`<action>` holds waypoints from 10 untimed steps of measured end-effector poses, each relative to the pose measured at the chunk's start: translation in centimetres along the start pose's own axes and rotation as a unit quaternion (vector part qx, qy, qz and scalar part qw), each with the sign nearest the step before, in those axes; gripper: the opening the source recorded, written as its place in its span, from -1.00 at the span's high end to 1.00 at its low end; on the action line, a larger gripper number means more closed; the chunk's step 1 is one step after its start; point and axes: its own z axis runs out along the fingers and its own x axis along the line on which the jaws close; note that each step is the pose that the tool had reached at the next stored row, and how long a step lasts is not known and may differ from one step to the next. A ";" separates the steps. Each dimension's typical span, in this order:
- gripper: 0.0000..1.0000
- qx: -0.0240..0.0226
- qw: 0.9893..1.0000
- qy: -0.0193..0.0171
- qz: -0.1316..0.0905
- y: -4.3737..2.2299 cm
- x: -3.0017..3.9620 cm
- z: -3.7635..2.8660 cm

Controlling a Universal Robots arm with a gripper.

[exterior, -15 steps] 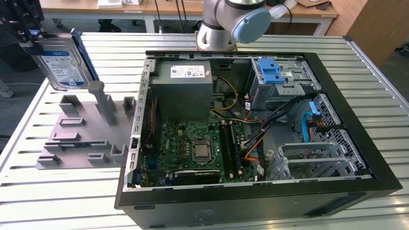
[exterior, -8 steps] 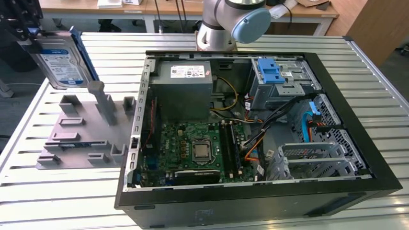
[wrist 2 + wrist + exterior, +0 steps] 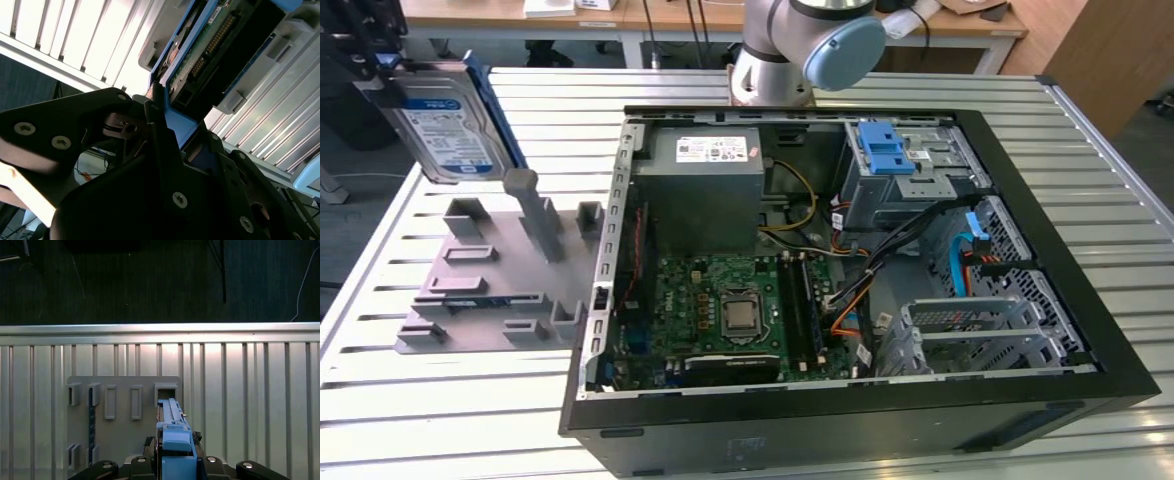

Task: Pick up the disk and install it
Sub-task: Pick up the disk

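Note:
The disk (image 3: 447,128), silver with a white-and-blue label and blue side rails, hangs upright in the air at the exterior view's far left. It is above the grey plastic stand (image 3: 507,270). My gripper (image 3: 384,72) is shut on its upper end. In the second wrist view the black fingers (image 3: 155,125) clamp the blue rail, and the disk's green circuit board (image 3: 210,45) faces the camera. In the first wrist view the disk (image 3: 174,437) is seen edge-on, over the stand (image 3: 125,415).
The open computer case (image 3: 1067,250) lies on the slatted metal table (image 3: 400,420), with motherboard (image 3: 720,310), grey power-supply box (image 3: 707,170) and a drive bay with a blue latch (image 3: 887,150) at its far end. The arm's base (image 3: 787,50) stands behind the case.

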 end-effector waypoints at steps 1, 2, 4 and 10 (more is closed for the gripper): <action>0.27 0.000 1.000 0.000 0.000 0.00 0.00 -0.05; 0.27 0.000 1.000 0.000 0.000 0.00 0.00 -0.11; 0.27 0.000 1.000 0.000 0.000 0.00 0.00 -0.20; 0.27 0.000 1.000 0.000 0.000 0.00 0.00 -0.52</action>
